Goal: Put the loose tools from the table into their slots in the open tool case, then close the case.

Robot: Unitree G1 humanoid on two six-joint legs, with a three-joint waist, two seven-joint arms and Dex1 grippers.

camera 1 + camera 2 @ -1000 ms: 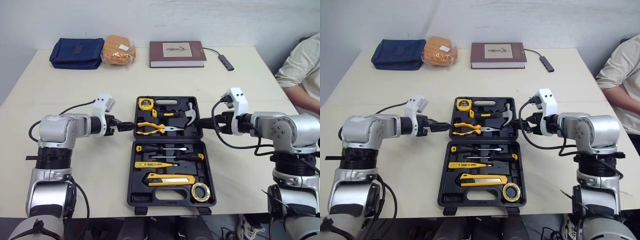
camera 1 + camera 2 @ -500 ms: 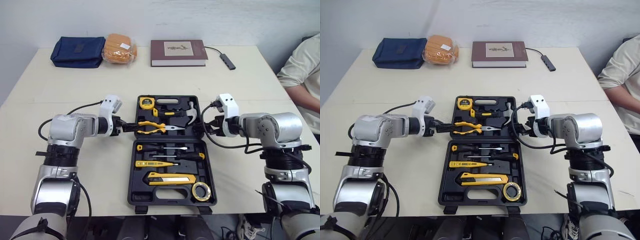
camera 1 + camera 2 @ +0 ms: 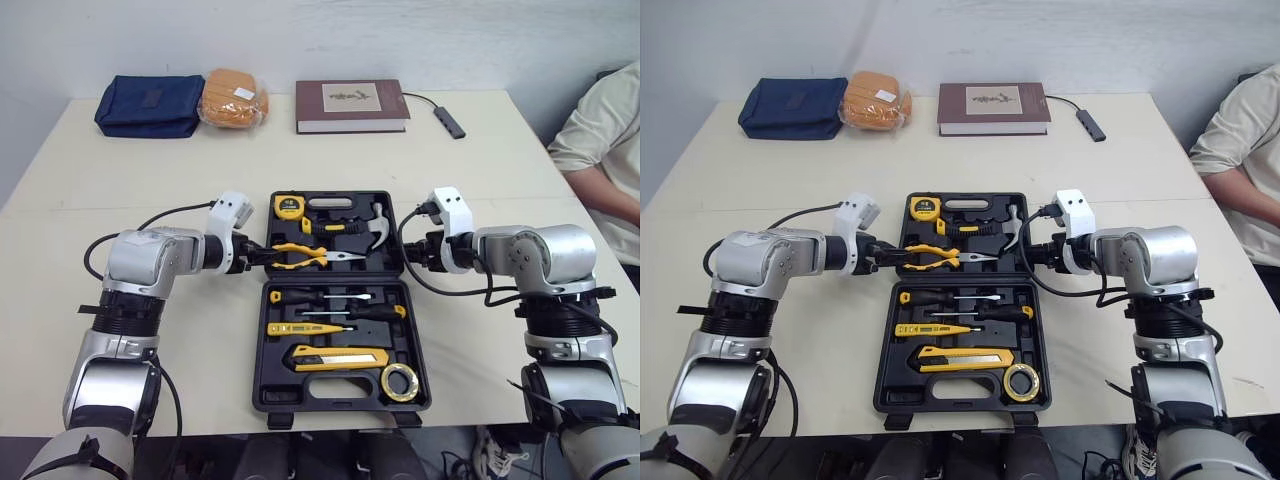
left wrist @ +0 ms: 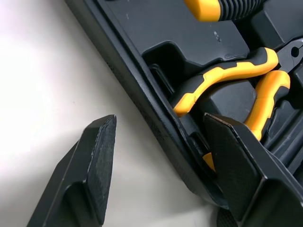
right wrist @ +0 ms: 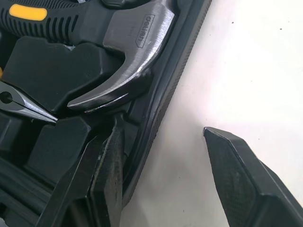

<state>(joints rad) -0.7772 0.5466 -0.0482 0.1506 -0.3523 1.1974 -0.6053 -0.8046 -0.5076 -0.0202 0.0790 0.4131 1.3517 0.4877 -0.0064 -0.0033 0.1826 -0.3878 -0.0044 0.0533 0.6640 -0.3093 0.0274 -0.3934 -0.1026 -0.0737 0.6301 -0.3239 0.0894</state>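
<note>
The black tool case lies open mid-table. Its far half holds a tape measure, hammer and yellow pliers. The near half holds screwdrivers, a utility knife and a tape roll. My left gripper is open, its fingers either side of the far half's left rim, beside the pliers' handles. My right gripper is open and straddles the right rim, next to the hammer's claw.
Along the table's far edge lie a navy pouch, an orange packet, a brown book and a cabled adapter. A person's arm is at the right edge. Bare tabletop flanks the case.
Both grippers have moved inward from beside the case onto the side rims of its far half. The case and tools have not moved.
</note>
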